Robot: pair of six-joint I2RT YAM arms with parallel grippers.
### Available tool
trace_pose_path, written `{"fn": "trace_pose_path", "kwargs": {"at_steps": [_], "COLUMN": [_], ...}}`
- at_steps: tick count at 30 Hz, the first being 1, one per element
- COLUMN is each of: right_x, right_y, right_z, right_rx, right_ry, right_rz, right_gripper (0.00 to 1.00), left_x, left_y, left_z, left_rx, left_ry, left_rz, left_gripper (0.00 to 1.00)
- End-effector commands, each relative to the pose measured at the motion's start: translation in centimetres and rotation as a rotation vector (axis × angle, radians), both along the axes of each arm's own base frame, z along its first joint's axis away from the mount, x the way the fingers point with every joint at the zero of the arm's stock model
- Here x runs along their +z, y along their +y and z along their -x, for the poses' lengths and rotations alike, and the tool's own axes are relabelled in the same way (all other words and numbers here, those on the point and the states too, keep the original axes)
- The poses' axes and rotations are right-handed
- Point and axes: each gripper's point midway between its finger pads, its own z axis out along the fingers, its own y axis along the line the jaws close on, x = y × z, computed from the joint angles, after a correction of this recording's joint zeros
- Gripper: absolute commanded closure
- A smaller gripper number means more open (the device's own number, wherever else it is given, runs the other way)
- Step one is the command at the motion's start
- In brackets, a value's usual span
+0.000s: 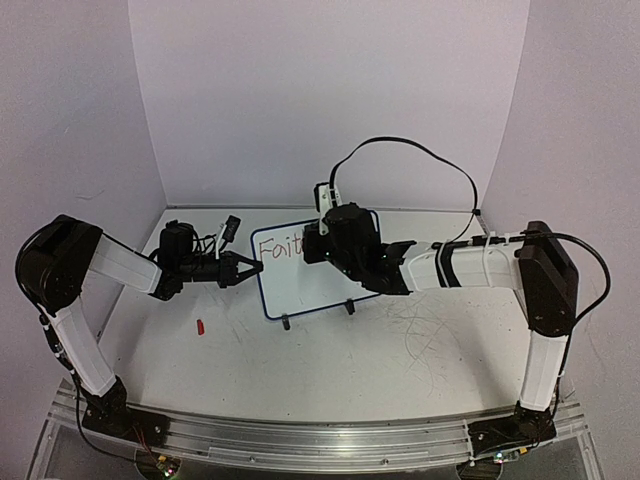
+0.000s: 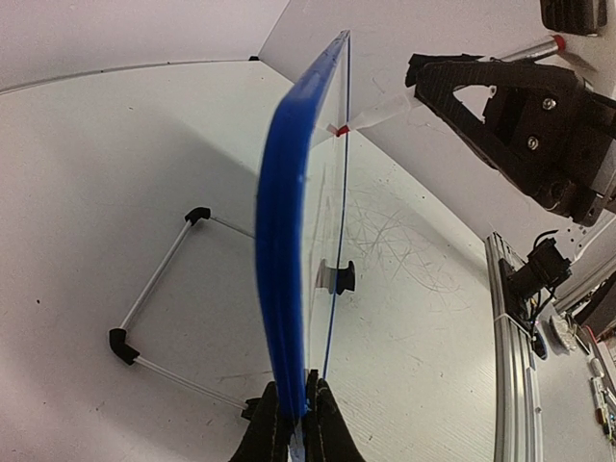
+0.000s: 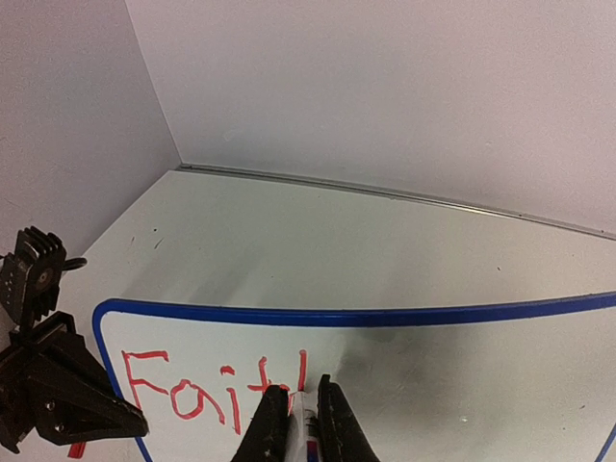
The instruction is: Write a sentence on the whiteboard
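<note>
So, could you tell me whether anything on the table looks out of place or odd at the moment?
Two things stand out. A small red piece, perhaps a marker cap, lies loose on the table left of the whiteboard. Thin dark scribble marks also streak the table right of it.

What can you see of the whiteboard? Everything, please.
The whiteboard is a small white panel with rounded corners and a thin blue frame. It stands nearly upright on two black feet on the table. Red lettering at its top left reads "Fait". The left tool is shut on its left edge; a marker held in the right tool touches its face.
</note>
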Motion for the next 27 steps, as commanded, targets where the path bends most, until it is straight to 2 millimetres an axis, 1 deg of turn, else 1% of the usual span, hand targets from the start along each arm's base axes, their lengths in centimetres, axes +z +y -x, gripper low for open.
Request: {"fn": "trace_pose_path", "kwargs": {"at_steps": [1,18,24,27], "right_x": [2.3,2.0,1.4,0.7], "right_y": [-1.8,-3.0,-3.0,-3.0], "right_z": [-1.7,-1.5,-1.1,-0.8], "right_rx": [-0.082,-0.116,-0.104,-0.093], "right_ry": [-0.053,-0.048,-0.029,-0.014], "right_rz": [-0.020,-0.018,-0.021,-0.019], "right_gripper": [1.00,1.00,1.00,1.00], "left_x": [0.5,0.5,0.5,0.6], "left_y": [-0.2,-0.2,-0.2,-0.2], "left_z": [-0.2,-0.2,-0.2,-0.2], "left_rx": [0.000,-0.001,-0.001,-0.001], "left_ry": [-0.040,-0.040,-0.041,-0.041], "left_rz": [-0.027,-0.027,-0.027,-0.027], "left_gripper": [1.00,1.00,1.00,1.00]}}
